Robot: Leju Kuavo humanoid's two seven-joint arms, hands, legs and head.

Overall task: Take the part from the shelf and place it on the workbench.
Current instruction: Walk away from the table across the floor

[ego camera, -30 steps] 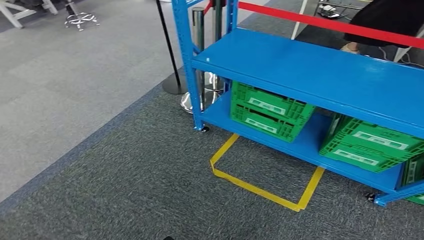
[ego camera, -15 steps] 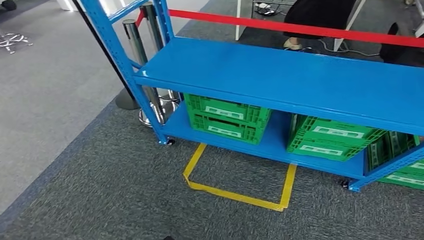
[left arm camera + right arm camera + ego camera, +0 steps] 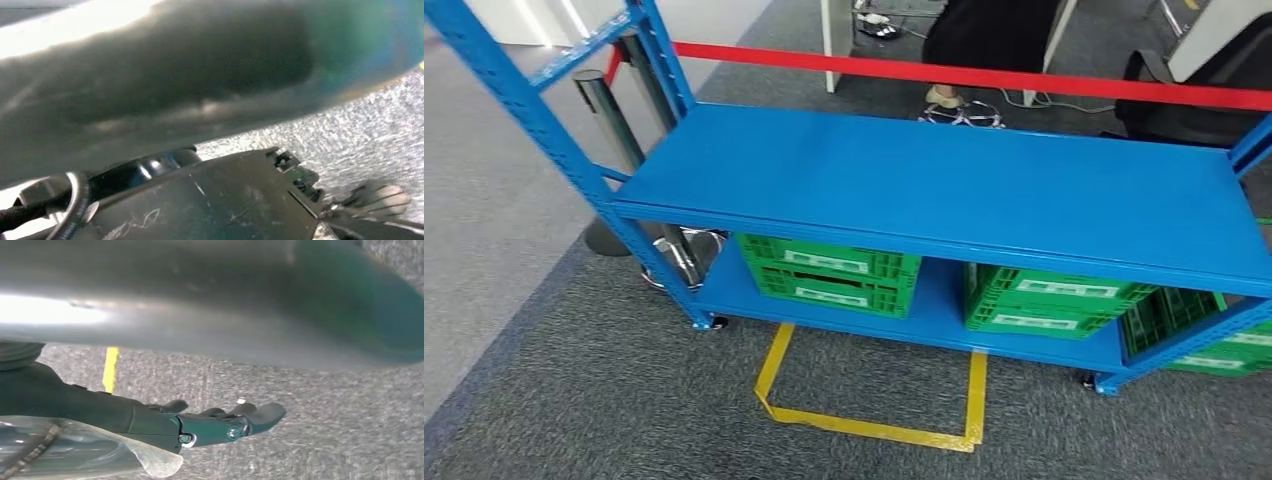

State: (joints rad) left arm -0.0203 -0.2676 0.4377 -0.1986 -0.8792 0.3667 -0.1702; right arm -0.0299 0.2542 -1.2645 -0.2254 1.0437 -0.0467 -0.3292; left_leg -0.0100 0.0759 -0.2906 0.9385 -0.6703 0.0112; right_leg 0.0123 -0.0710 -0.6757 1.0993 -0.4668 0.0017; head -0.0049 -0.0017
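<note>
Squaring up to the shelf (image 3: 944, 190), now centred in frame as my view swung | no part visible on it | right hand (image 3: 220, 425) hangs empty, fingers loosely apart | left hand (image 3: 375, 200) too blurred to tell.

shelf (image 3: 944, 190) cut off at right edge | person (image 3: 984, 40) cropped at top | left hand (image 3: 370, 200) blurred, finger state unreadable | rightmost green crate (image 3: 1224, 350) partly hidden
</note>
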